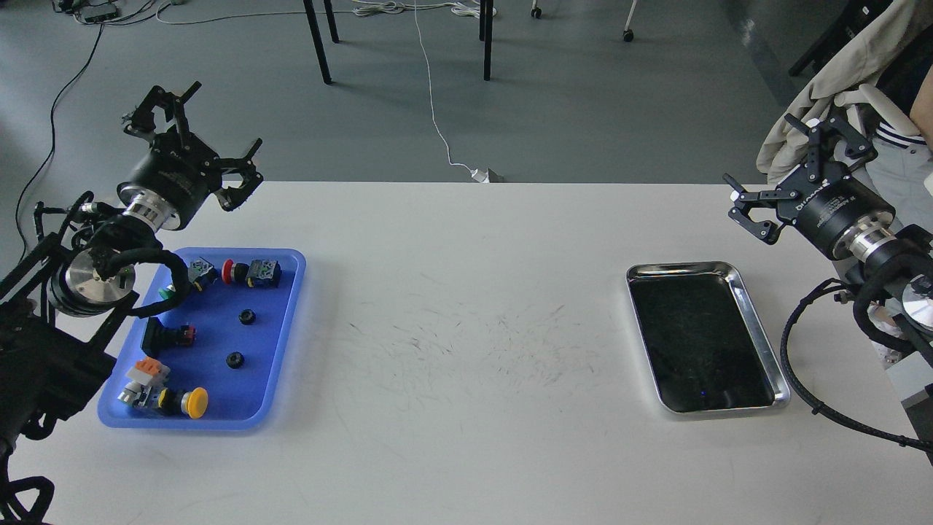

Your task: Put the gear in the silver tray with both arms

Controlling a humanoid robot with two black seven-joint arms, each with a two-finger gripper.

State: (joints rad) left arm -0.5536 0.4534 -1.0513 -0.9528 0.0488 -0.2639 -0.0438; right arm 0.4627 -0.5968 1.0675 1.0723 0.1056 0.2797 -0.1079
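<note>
Two small black gears lie in the blue plastic tray at the left of the white table. The silver tray sits at the right with nothing on its dark bottom. My left gripper hovers open above the table's far left corner, behind the blue tray and apart from the gears. At the far right edge, my right gripper is also open and holds nothing, up behind the silver tray.
The blue tray also holds several push buttons and switches, among them a red one and a yellow one. Chair and table legs stand on the floor beyond the table. A person with a beige jacket sits at the far right.
</note>
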